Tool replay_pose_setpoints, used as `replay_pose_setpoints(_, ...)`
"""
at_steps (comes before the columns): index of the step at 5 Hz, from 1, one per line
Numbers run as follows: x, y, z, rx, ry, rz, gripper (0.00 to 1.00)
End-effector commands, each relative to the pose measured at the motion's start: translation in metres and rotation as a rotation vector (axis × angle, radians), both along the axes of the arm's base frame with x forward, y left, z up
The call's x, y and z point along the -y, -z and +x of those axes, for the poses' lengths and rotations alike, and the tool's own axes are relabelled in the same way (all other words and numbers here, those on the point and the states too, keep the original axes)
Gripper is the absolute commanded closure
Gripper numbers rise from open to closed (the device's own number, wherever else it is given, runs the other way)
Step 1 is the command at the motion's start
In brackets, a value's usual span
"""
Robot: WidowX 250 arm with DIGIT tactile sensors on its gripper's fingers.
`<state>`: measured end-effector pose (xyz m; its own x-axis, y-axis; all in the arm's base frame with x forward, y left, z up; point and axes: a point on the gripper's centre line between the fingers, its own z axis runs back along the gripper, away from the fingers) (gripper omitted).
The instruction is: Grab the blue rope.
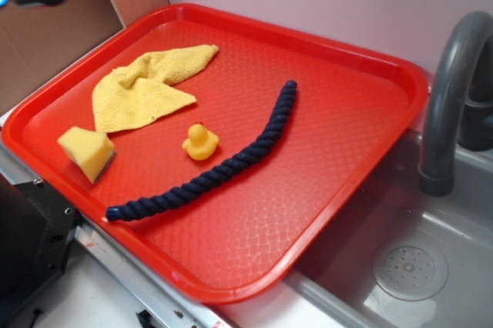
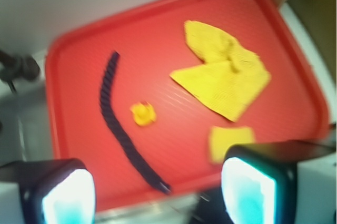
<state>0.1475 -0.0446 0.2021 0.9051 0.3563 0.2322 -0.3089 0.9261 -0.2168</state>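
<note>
- Your gripper [image 2: 158,187] hangs high above the tray's near edge, jaws wide apart, holding nothing. Step in hand: approach, no contact yet.
- Blue rope [image 1: 223,166] lies loose in a curve across the red tray [image 1: 362,82], from near the front edge toward the back.
- Duck [image 1: 200,142] sits just beside its midsection.
- Next: descend over a duck-free stretch, jaws straddling the rope crosswise.

Gripper [image 2: 158,192] raised high, camera looking straight down between two fingertips [image 2: 68,195]. Jaws spread wide apart, nothing between them. In the exterior view, only a blurred dark part at the top-left corner.
</note>
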Motion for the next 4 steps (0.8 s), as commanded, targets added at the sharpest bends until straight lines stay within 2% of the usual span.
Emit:
replay_pose_setpoints(1,0.037,0.044,0.071,0.027,-0.06,-0.051,0.0)
replay_pose_setpoints(2,0.05,0.069,0.098,0.006,-0.059,0.004,0.0)
replay_pose_setpoints(4,0.063,0.124,0.128,-0.065,0.007,0.057,0.0)
